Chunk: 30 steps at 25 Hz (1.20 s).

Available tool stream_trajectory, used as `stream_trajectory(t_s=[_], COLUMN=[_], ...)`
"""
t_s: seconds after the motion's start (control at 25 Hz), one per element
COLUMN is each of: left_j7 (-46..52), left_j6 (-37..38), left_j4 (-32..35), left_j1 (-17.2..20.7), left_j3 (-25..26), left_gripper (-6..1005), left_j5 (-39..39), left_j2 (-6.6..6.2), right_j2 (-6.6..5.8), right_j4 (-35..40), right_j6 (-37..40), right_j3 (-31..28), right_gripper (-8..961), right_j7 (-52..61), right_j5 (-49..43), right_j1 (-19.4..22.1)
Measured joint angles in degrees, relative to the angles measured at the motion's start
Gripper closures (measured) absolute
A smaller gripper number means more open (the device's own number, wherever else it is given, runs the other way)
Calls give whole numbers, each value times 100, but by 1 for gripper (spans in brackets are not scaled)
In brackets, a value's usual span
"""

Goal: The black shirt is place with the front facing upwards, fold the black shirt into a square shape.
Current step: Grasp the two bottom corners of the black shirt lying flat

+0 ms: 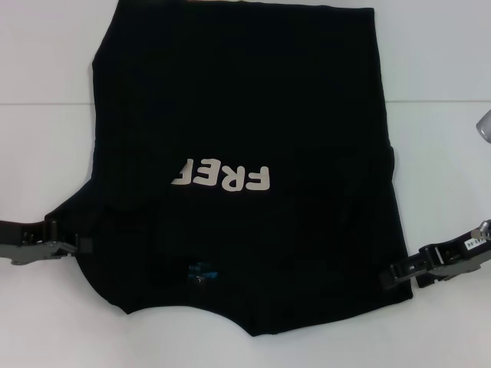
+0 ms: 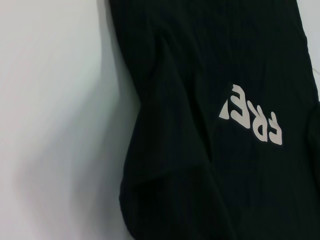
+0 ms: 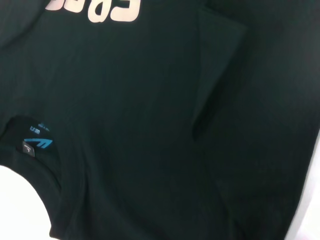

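My left pincer (image 1: 80,245) sits low at the near left side of the table (image 1: 46,115), its tips right at the left edge of the black shirt (image 1: 245,169), where the cloth bulges out toward it. The tips are dark against dark fabric, so I cannot tell whether they are closed on the cloth or merely touching it. My right pincer (image 1: 387,274) is at the near right side, its tips meeting the shirt's right edge; again I cannot tell if they are pinching cloth or parted.

Between the two, the shirt lies across the middle of the white table, neck opening toward the near edge and hem toward the far edge. Only the left side is turned in, leaving a long, roughly rectangular shape. The pale lettering (image 1: 222,178) reads upside down from my head camera, with its last letter hidden under a fold. The small blue neck label (image 1: 201,272) shows just inside the collar, and in the right wrist view (image 3: 41,141) it is clearer.
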<state>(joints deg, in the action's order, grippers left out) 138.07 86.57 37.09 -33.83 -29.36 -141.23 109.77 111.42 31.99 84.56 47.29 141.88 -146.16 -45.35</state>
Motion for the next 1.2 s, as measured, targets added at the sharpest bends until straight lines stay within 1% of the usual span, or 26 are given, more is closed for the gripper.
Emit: stream_trajectory(t_s=[0.68, 1.2], left_j7=[0, 0], left_j6=[0, 26], left_j4=[0, 9], left_j1=[0, 0], left_j3=[0, 1], left_gripper=[951, 951], left_j5=[-1, -1], left_j2=[0, 0], right_j2=[55, 120], right_j4=[-13, -18], right_j6=[8, -2], right_j3=[14, 71], right_gripper=[127, 137], right_j7=[6, 4], right_j5=[0, 1], right_j1=[-45, -81])
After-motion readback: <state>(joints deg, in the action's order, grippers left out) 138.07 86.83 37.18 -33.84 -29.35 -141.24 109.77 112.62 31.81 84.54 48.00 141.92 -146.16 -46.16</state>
